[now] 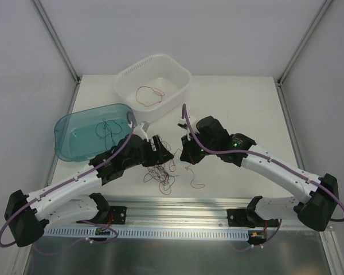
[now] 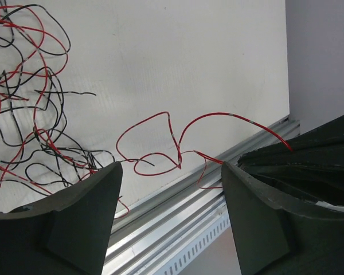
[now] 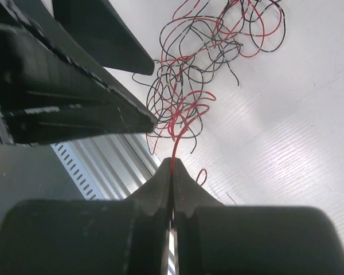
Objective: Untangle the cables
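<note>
The right fingers (image 3: 186,192) pinch one red strand (image 3: 174,143) of the cables (image 1: 160,173) clumped on the worktop (image 1: 235,109); the left fingers (image 2: 80,212) gape wide apart nearby.

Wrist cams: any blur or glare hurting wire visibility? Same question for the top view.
Left wrist: cables sharp, light even, shadows faint; the open left gripper is dark with little detail. Right wrist: right gripper is close and soft at the bottom, shut on a red strand; streaky sheen on the table, wires readable. Top external: diffuse light, no glare, but the cables are barely resolved.
</note>
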Robot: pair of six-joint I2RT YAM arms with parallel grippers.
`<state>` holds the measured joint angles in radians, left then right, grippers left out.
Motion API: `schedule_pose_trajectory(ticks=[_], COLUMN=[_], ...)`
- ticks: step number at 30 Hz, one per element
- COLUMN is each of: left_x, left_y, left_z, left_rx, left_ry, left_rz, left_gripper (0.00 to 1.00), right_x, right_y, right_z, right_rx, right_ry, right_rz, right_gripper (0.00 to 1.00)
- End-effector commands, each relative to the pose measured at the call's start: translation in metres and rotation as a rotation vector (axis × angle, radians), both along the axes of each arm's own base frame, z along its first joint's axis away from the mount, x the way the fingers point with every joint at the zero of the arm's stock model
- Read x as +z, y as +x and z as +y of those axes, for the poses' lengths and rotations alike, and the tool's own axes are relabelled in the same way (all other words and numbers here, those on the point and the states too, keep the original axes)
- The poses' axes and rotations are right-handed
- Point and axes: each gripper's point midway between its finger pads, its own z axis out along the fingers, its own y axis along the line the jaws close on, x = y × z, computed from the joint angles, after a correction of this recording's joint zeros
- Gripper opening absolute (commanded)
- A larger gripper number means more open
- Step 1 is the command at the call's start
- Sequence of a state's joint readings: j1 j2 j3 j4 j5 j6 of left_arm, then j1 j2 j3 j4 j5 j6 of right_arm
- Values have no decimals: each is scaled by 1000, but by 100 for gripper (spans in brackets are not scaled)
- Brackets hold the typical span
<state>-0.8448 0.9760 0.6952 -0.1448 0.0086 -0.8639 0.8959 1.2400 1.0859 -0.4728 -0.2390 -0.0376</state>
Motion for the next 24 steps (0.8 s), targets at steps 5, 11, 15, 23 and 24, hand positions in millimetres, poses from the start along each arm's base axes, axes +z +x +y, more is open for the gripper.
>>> schedule_pose_trajectory(ticks=[5,11,15,23,24], left_x=[8,2,-2,-12,-12], left_y=[12,23,25,23,23], left_z=[7,-3,-7,-10,-11], left_rx=[201,244,248,237,236], left_ry=[-114,-107,-95,-78,-78], left_rz=[63,120,133,167,168], left_gripper=[58,42,38,26,24], right_x=[11,11,11,8,8], right_y=[0,-5,-6,-7,-7], right_z=[12,17,21,23,23], right_rx=[7,27,33,37,36], right_ry=[37,29,27,19,17], right_rz=[-46,-57,-62,-66,-66], right_gripper=[1,1,1,1,1])
